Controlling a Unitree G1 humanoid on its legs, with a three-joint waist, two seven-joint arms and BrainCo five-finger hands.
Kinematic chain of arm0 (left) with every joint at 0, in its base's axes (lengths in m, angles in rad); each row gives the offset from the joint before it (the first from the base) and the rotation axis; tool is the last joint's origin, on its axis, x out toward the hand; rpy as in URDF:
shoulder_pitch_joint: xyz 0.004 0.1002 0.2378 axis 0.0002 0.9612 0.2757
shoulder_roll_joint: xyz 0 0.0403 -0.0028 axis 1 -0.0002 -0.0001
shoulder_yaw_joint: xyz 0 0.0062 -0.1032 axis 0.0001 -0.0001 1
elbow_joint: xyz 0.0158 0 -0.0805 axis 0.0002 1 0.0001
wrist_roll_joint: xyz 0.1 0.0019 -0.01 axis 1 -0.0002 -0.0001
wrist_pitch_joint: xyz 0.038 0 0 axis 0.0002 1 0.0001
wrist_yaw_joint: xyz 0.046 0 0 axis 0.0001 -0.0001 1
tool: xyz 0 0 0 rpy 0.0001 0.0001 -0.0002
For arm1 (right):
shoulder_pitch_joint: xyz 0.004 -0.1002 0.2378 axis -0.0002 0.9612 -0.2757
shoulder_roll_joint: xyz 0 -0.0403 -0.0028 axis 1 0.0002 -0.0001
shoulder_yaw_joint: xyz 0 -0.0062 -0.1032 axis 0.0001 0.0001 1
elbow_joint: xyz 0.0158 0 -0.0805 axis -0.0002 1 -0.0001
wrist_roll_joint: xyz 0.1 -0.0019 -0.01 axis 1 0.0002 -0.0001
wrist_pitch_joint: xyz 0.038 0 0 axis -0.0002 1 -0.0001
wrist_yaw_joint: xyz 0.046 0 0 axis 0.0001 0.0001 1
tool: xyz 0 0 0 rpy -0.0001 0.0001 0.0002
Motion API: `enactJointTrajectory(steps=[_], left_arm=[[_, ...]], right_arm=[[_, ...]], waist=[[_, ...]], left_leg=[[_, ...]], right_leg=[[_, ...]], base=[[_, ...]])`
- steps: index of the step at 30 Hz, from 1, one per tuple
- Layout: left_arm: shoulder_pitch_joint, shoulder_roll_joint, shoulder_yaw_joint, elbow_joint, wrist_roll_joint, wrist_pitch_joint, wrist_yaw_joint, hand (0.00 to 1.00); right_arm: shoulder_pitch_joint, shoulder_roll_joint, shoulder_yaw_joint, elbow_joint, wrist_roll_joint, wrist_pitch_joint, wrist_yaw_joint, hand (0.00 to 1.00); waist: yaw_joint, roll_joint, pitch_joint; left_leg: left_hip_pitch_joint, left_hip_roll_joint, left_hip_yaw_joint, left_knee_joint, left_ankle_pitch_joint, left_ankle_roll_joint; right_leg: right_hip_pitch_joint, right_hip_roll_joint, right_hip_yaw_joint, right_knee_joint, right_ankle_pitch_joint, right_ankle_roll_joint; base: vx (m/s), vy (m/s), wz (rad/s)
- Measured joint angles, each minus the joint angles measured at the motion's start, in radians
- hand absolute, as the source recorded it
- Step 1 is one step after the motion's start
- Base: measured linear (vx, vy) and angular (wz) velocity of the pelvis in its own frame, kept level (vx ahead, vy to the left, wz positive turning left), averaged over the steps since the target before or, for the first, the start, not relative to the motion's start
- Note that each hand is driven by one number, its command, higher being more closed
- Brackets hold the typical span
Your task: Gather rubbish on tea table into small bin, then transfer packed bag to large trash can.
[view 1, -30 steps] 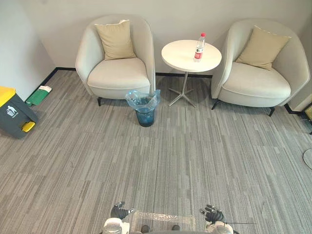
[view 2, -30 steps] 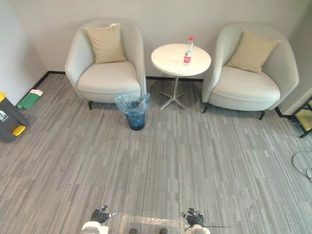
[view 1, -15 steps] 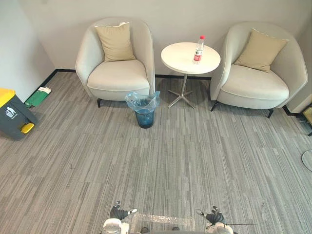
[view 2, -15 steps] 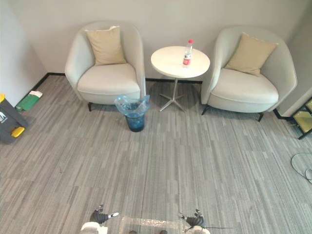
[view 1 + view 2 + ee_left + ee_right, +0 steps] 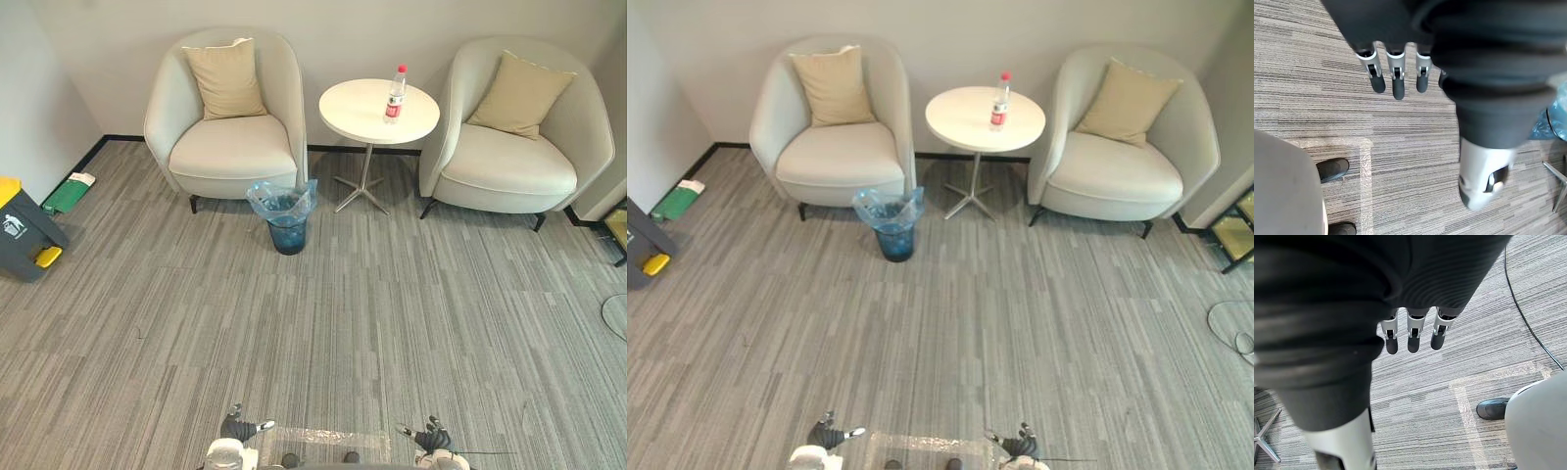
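Grey carpet separates the robot from its work. Over the last second only the view shifts slightly and nothing is lifted, so gathering has not begun. The bottle stands upright on the round table, well apart from the left hand and right hand, both empty with fingers relaxed. The small bin stands near the table.

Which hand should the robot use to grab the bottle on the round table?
Probably the right hand. The bottle stands on the right side of the table, nearer that hand than the left hand. Both hands are open, empty and far from it.
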Motion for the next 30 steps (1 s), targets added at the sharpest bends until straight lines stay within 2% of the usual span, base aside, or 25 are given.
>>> enactJointTrajectory(steps=[3,4,5,6,7,8,10,11,13,14,16,17,18,19,20,21,22,23,24,25,26,27,28,30], left_arm=[[-0.007,0.004,0.0,0.0,0.0,0.0,0.0,0.0],[-0.015,0.009,0.001,-0.002,-0.001,0.0,0.0,0.0],[-0.019,0.008,0.003,-0.004,-0.001,0.0,0.0,0.0],[-0.023,0.002,0.007,-0.012,-0.003,0.0,0.0,0.0],[-0.024,0.0,0.01,-0.014,-0.003,0.0,-0.001,0.0],[-0.025,-0.003,0.02,-0.031,-0.003,0.0,-0.001,0.0],[-0.023,-0.01,0.033,-0.057,-0.005,0.0,0.001,0.0],[-0.021,-0.012,0.042,-0.067,-0.011,-0.001,0.002,0.0],[-0.024,-0.014,0.04,-0.072,-0.013,-0.001,0.003,0.0],[-0.029,-0.014,0.038,-0.075,-0.018,-0.001,0.003,0.0],[-0.03,-0.014,0.025,-0.08,-0.022,-0.001,0.003,0.0],[-0.03,-0.018,0.017,-0.083,-0.022,-0.003,0.004,0.0],[-0.029,-0.024,0.019,-0.083,-0.023,-0.003,0.004,0.0],[-0.032,-0.025,0.018,-0.083,-0.023,-0.004,0.003,0.0],[-0.032,-0.012,0.02,-0.09,-0.022,-0.006,0.003,0.0],[-0.034,-0.009,0.02,-0.09,-0.022,-0.007,0.003,0.0],[-0.048,-0.003,0.019,-0.087,-0.022,-0.005,0.002,0.0],[-0.047,-0.003,0.018,-0.081,-0.022,-0.004,0.002,0.0],[-0.046,-0.002,0.018,-0.079,-0.022,-0.001,0.002,0.0],[-0.04,0.001,0.013,-0.075,-0.022,0.0,0.003,0.0],[-0.042,0.005,-0.021,-0.06,-0.022,0.001,0.003,0.0],[-0.042,0.007,-0.033,-0.058,-0.022,0.001,0.003,0.0],[-0.045,0.007,-0.061,-0.057,-0.022,0.001,0.002,0.0],[-0.067,-0.001,-0.069,-0.039,-0.021,0.002,0.001,0.0]], right_arm=[[-0.001,-0.001,0.002,0.0,0.01,-0.002,0.0,0.0],[-0.001,-0.001,0.004,-0.001,0.03,-0.003,0.0,0.0],[-0.001,-0.002,0.004,-0.002,0.032,-0.003,0.001,0.0],[-0.002,-0.005,0.004,-0.006,0.041,-0.003,0.003,0.0],[-0.002,-0.007,0.004,-0.006,0.044,-0.003,0.003,0.0],[-0.002,-0.008,0.003,-0.01,0.051,-0.003,0.002,0.0],[-0.002,-0.015,0.002,-0.024,0.067,-0.004,0.001,0.0],[-0.002,-0.021,0.002,-0.038,0.072,-0.003,-0.002,0.0],[-0.004,-0.025,0.002,-0.041,0.073,-0.002,-0.003,0.0],[-0.005,-0.025,0.003,-0.04,0.074,-0.001,-0.004,0.0],[-0.006,-0.027,0.002,-0.04,0.073,-0.001,-0.004,0.0],[-0.007,-0.037,0.003,-0.041,0.073,-0.001,-0.004,0.0],[-0.008,-0.043,0.004,-0.04,0.073,-0.001,-0.004,0.0],[-0.014,-0.043,0.005,-0.038,0.073,0.001,-0.005,0.0],[-0.021,-0.025,0.01,-0.035,0.071,0.001,-0.004,0.0],[-0.022,-0.018,0.011,-0.036,0.07,0.001,-0.002,0.0],[-0.027,-0.004,0.011,-0.04,0.068,-0.001,-0.001,0.0],[-0.031,-0.001,0.011,-0.04,0.068,0.0,-0.001,0.0],[-0.032,-0.001,0.012,-0.041,0.068,-0.001,-0.001,0.0],[-0.037,0.001,0.013,-0.042,0.068,-0.002,0.0,0.0],[-0.048,-0.001,0.014,-0.042,0.068,-0.003,0.003,0.0],[-0.053,-0.001,0.015,-0.044,0.067,-0.003,0.005,0.0],[-0.063,0.0,0.026,-0.046,0.065,-0.003,0.007,0.0],[-0.081,0.001,0.044,-0.046,0.065,-0.003,0.009,0.0]], waist=[[-0.001,-0.006,0.013],[-0.001,-0.011,0.024],[-0.001,-0.012,0.026],[0.002,0.005,0.037],[0.003,0.009,0.039],[0.004,0.014,0.047],[0.006,0.025,0.069],[0.01,0.029,0.075],[0.01,0.035,0.08],[0.013,0.031,0.081],[0.014,0.031,0.082],[0.022,0.044,0.082],[0.028,0.052,0.08],[0.05,0.046,0.078],[0.052,0.015,0.077],[0.048,0.007,0.074],[0.049,-0.008,0.075],[0.054,-0.011,0.075],[0.056,-0.012,0.075],[0.058,-0.014,0.075],[0.051,-0.01,0.077],[0.048,-0.008,0.078],[0.042,-0.006,0.079],[0.038,0.006,0.089]], left_leg=[[-0.007,0.006,0.007,0.038,-0.028,-0.011],[-0.054,0.018,0.009,0.149,-0.09,-0.022],[-0.087,0.034,0.012,0.226,-0.126,-0.022],[-0.14,0.075,0.03,0.374,-0.193,-0.037],[-0.152,0.086,0.036,0.411,-0.207,-0.046],[-0.222,0.126,0.073,0.589,-0.216,-0.06],[-0.266,0.166,0.101,0.737,-0.202,-0.082],[-0.315,0.189,0.113,0.829,-0.219,-0.077],[-0.354,0.178,0.115,0.81,-0.249,-0.063],[-0.376,0.144,0.118,0.698,-0.244,-0.06],[-0.389,0.091,0.118,0.468,-0.156,-0.066],[-0.382,0.076,0.111,0.308,-0.079,-0.075],[-0.379,0.079,0.101,0.26,-0.034,-0.072],[-0.371,0.063,0.085,0.26,0.043,-0.033],[-0.376,0.029,0.083,0.287,0.01,0.006],[-0.384,0.021,0.083,0.3,-0.002,0.015],[-0.379,0.012,0.088,0.334,-0.044,0.028],[-0.338,0.009,0.1,0.325,-0.06,0.039],[-0.308,0.008,0.112,0.313,-0.061,0.043],[-0.238,0.001,0.123,0.282,-0.077,0.058],[-0.161,-0.003,0.113,0.25,-0.097,0.058],[-0.137,-0.003,0.11,0.238,-0.1,0.056],[-0.084,0.001,0.096,0.207,-0.104,0.052],[-0.035,0.03,0.076,0.179,-0.105,0.05]], right_leg=[[0.009,0.002,0.002,0.002,-0.005,-0.006],[0.015,0.003,0.002,0.003,-0.02,-0.009],[0.014,0.009,0.003,0.009,-0.027,-0.015],[0.016,0.028,0.012,0.019,-0.042,-0.034],[0.019,0.033,0.016,0.02,-0.045,-0.037],[0.023,0.042,0.038,0.03,-0.056,-0.049],[0.042,0.048,0.068,0.049,-0.071,-0.062],[0.05,0.044,0.093,0.069,-0.093,-0.073],[0.049,0.022,0.123,0.088,-0.104,-0.082],[0.049,-0.012,0.14,0.09,-0.117,-0.069],[0.048,-0.056,0.163,0.092,-0.143,-0.042],[0.046,-0.067,0.183,0.092,-0.163,-0.025],[0.048,-0.065,0.192,0.092,-0.174,-0.014],[0.048,-0.08,0.221,0.098,-0.201,-0.004],[0.05,-0.109,0.224,0.121,-0.212,0.009],[0.048,-0.116,0.221,0.131,-0.216,0.014],[0.02,-0.124,0.218,0.223,-0.226,0.031],[-0.03,-0.12,0.224,0.372,-0.23,0.041],[-0.054,-0.119,0.223,0.457,-0.229,0.061],[-0.114,-0.121,0.217,0.649,-0.217,0.136],[-0.169,-0.134,0.149,0.827,-0.24,0.158],[-0.187,-0.148,0.1,0.869,-0.249,0.141],[-0.23,-0.197,-0.055,0.926,-0.273,0.097],[-0.275,-0.223,-0.245,0.855,-0.301,0.045]], base=[[-0.02,-0.039,-0.03],[0.0,-0.044,-0.04],[0.02,-0.069,-0.15],[0.01,-0.056,-0.17],[0.02,-0.063,-0.32],[0.02,-0.043,-0.35],[0.07,-0.022,-0.44],[0.16,0.025,-0.46],[0.22,0.08,-0.48],[0.3,0.149,-0.44],[0.31,0.163,-0.39],[0.26,0.166,-0.38],[0.39,0.26,-0.63],[0.43,0.283,-0.57],[0.44,0.268,-0.42],[0.45,0.213,-0.06],[0.44,0.175,-0.03],[0.44,0.172,-0.11],[0.42,0.166,-0.29],[0.42,0.155,-0.16],[0.42,0.148,-0.07],[0.49,0.132,0.15],[0.39,0.079,0.24],[0.44,0.005,0.33]])
